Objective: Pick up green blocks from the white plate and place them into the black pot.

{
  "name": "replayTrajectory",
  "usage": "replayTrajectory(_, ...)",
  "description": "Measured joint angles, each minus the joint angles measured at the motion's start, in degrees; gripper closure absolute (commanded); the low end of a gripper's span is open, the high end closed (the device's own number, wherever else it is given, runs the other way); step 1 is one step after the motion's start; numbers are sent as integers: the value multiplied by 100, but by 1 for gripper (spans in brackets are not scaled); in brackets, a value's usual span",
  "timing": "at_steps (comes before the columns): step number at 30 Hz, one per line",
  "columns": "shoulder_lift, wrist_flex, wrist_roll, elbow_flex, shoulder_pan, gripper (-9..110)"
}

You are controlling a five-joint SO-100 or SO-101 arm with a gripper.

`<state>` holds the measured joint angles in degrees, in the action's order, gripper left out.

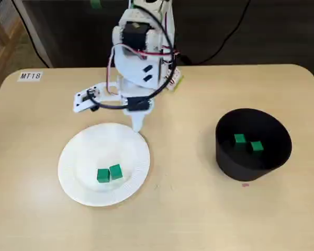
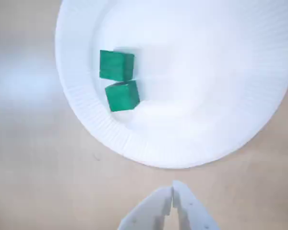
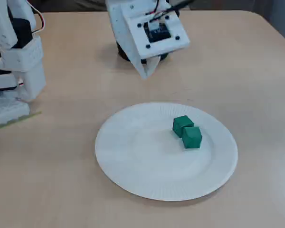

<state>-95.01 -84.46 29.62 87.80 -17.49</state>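
Two green blocks (image 1: 109,173) lie side by side, touching, on the white paper plate (image 1: 78,151); they show in the wrist view (image 2: 119,80) and in a fixed view (image 3: 187,131) too. Two more green blocks (image 1: 248,142) rest inside the black pot (image 1: 251,166) at the right. My white gripper (image 1: 137,125) hangs shut and empty just beyond the plate's far rim, fingertips together in the wrist view (image 2: 173,189) and in a fixed view (image 3: 146,73). It is apart from the blocks.
The arm's base (image 1: 141,47) stands at the table's back middle with cables looping off it. A label reading MT18 (image 1: 30,76) is stuck at the back left corner. The same base stands at the left edge in a second fixed view.
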Motion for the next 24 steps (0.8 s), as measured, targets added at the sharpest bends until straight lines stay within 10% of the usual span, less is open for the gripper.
replayTrajectory(24, 1986, -114, 615, -1327, -835, 103)
